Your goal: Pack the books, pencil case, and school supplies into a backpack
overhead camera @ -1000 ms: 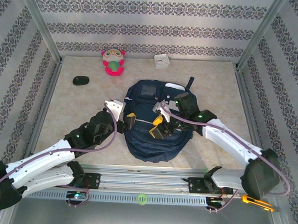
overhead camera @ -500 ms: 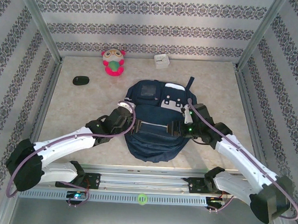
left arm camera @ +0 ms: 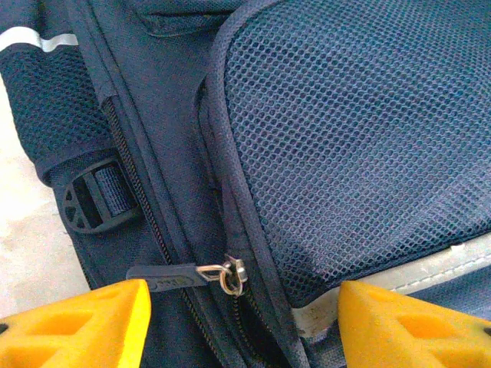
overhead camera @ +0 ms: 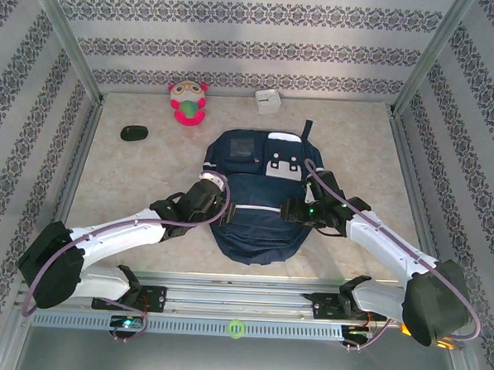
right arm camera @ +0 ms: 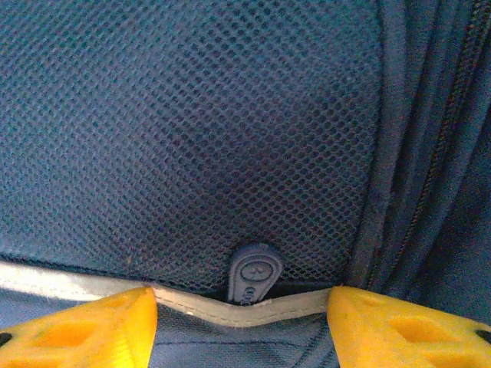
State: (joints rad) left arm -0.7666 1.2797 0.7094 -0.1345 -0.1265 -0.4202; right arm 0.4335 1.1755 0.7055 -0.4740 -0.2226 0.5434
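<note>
- Beige tabletop (overhead camera: 140,175) boxed in by patterned walls (overhead camera: 237,52). The navy backpack (overhead camera: 258,219) lies flat mid-table with its white-grey patch toward the far wall.
- Bag interior is hidden. The zips look shut, so contents can't be told.
- Left wrist view: left gripper (left arm camera: 244,310) is open, nothing clamped. Its yellow fingers (left arm camera: 77,322) are cut off at the frame bottom, and the zipper pull (left arm camera: 188,274) lies between them. A black buckle (left arm camera: 96,201) sits on the side strap.
- Right wrist view: right gripper (right arm camera: 242,326) is open too. Its fingers (right arm camera: 406,330) straddle a blue rubber pull tab (right arm camera: 253,274) at the mesh pocket's (right arm camera: 192,130) lower edge. Can't tell if they touch the fabric.
- Top view: arm heads cover both tips, so the jaw gap is unreadable. The arms meet the bag from left and right.
- Top view also catches the far-table items, all well apart from the bag: plush toy (overhead camera: 187,103), black oval object (overhead camera: 134,133), white box (overhead camera: 268,101).
</note>
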